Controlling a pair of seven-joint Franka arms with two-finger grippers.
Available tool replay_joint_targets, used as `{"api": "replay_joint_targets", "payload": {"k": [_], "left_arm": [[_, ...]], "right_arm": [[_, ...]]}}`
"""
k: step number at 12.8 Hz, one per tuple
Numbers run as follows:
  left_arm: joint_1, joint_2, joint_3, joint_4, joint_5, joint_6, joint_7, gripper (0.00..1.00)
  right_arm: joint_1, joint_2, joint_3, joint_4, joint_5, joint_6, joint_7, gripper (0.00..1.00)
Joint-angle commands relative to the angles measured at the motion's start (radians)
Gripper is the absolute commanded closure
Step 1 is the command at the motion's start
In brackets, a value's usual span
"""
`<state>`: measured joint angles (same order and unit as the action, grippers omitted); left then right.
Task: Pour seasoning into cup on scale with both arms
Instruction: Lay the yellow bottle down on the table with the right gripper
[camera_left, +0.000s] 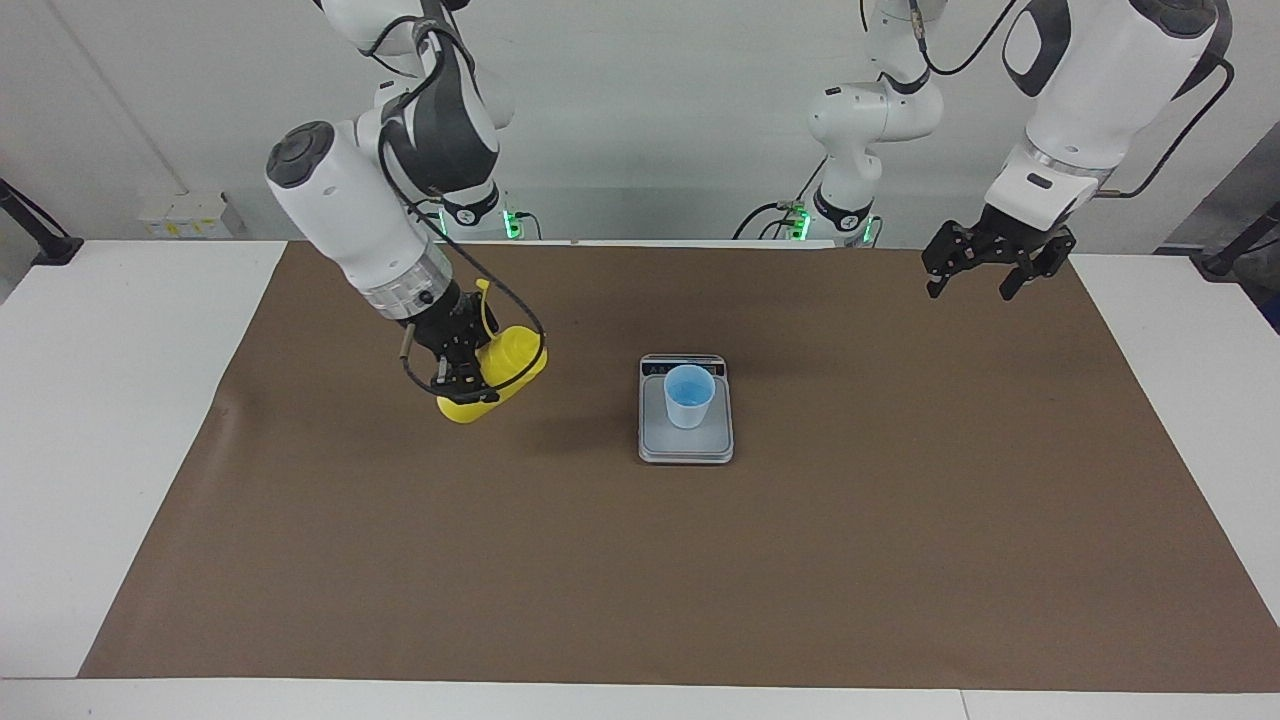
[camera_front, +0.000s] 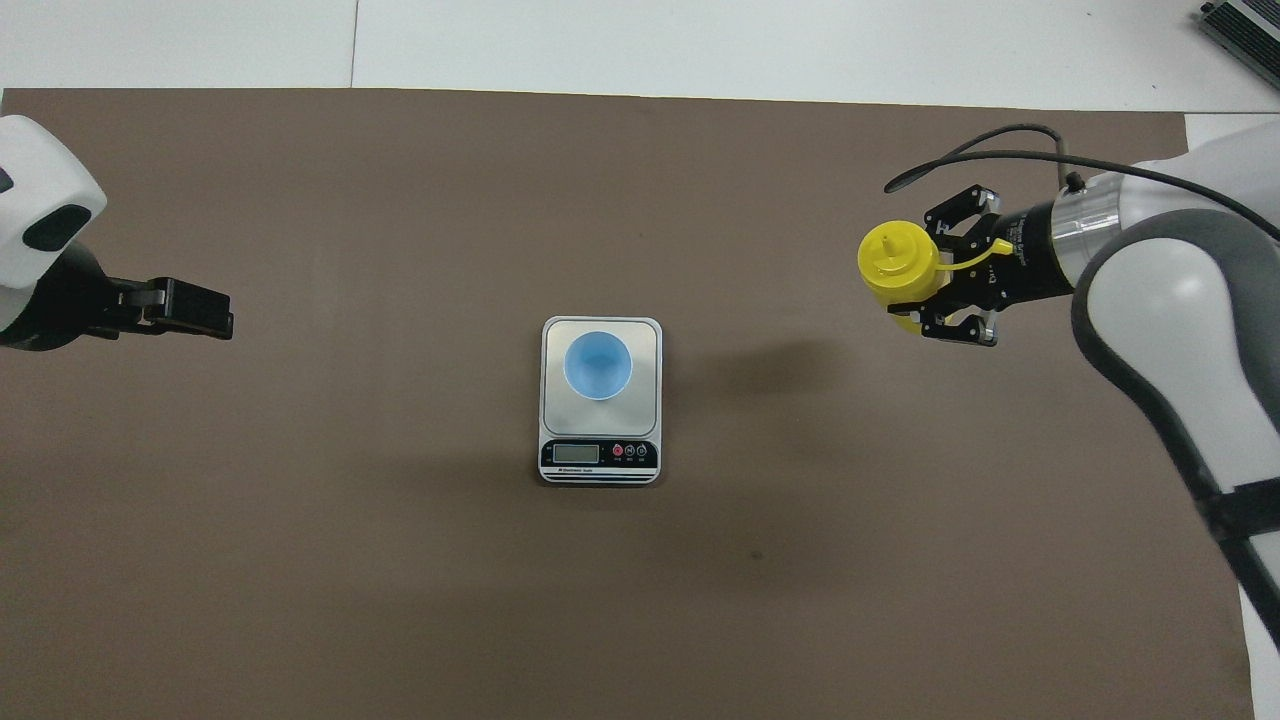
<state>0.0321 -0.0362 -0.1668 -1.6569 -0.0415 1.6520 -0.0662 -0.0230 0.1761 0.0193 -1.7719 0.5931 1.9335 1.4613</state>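
Note:
The light blue cup (camera_left: 689, 395) stands upright on the silver-grey scale (camera_left: 686, 445), in the middle of the brown mat; both show in the overhead view, the cup (camera_front: 598, 365) on the scale (camera_front: 556, 412). My right gripper (camera_left: 462, 378) is shut on the yellow seasoning bottle (camera_left: 508, 368) and holds it tilted, high over the mat toward the right arm's end. In the overhead view the bottle (camera_front: 897, 262) shows its nozzle, with the right gripper (camera_front: 950, 285) around its body. My left gripper (camera_left: 972, 285) is open and empty, up over the mat's left-arm end; it also shows in the overhead view (camera_front: 195, 310).
A brown mat (camera_left: 640, 570) covers most of the white table (camera_left: 90, 400). The scale's display strip (camera_front: 598, 454) is on its edge nearer to the robots. Bare mat lies between the bottle and the scale.

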Motion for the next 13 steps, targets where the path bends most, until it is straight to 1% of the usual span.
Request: {"api": "replay_joint_targets", "payload": {"k": [1, 4, 9, 11, 12, 13], "left_arm": [[0.011, -0.024, 0.0, -0.021, -0.017, -0.009, 0.008, 0.0], [0.011, -0.024, 0.0, -0.023, -0.017, -0.009, 0.008, 0.0], [0.011, -0.024, 0.0, -0.021, -0.017, -0.009, 0.008, 0.0], [0.011, -0.024, 0.0, -0.021, -0.017, -0.009, 0.008, 0.0], [0.011, -0.025, 0.0, -0.021, -0.017, -0.009, 0.008, 0.0], [0.011, -0.025, 0.0, -0.023, -0.017, -0.009, 0.008, 0.0]], "right_arm": [[-0.075, -0.043, 0.013, -0.113, 0.149, 0.013, -0.169, 1.0], [-0.124, -0.035, 0.011, -0.201, 0.279, 0.042, -0.323, 1.0], [-0.187, 0.023, 0.011, -0.276, 0.411, 0.047, -0.498, 1.0], [-0.187, 0.031, 0.011, -0.316, 0.454, 0.068, -0.579, 1.0], [-0.186, 0.028, 0.011, -0.328, 0.455, 0.077, -0.619, 0.87], [-0.187, 0.025, 0.011, -0.337, 0.456, 0.078, -0.639, 0.42]]}}
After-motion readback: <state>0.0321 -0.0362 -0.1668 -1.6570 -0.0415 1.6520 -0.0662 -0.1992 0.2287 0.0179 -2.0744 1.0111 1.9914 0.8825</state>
